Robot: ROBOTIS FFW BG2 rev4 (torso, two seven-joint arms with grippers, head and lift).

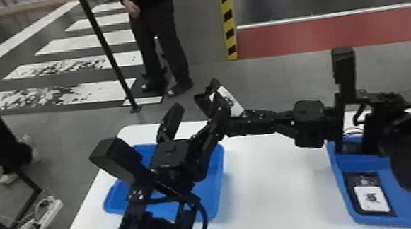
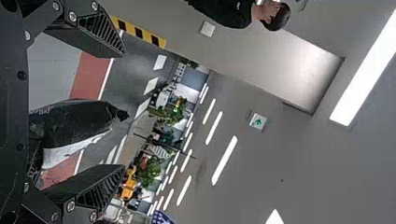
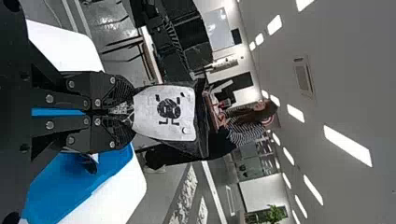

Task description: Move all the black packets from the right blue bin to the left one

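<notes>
OK so, going by the left bin (image 1: 217,180): that's the blue one sitting on the white table (image 1: 275,191). The left gripper (image 1: 193,101) is up above its far side, and its fingers are spread wide. In the left wrist view, a black packet shows in the space between those fingers, but I honestly can't tell if they touch it, and they're not clamped on anything.

The right gripper (image 1: 245,117) reaches across from the right side, and it's the one with an actual grip. In the right wrist view its fingers are pinched together on the end of that black packet (image 3: 163,112), which has a white label with a dark printed figure on it. In the head view, that puts the packet up past the left bin's far right corner, right by the left gripper.

The right bin (image 1: 399,209), also blue, is well off to the right of the left bin. There's a labelled packet (image 1: 371,199) lying in it, label up, along the side nearest the left bin. The right arm covers part of that bin, so can't say what's under there.

Oh, and there's a white power strip (image 1: 48,216) with cables, down to the left of the left bin.
</notes>
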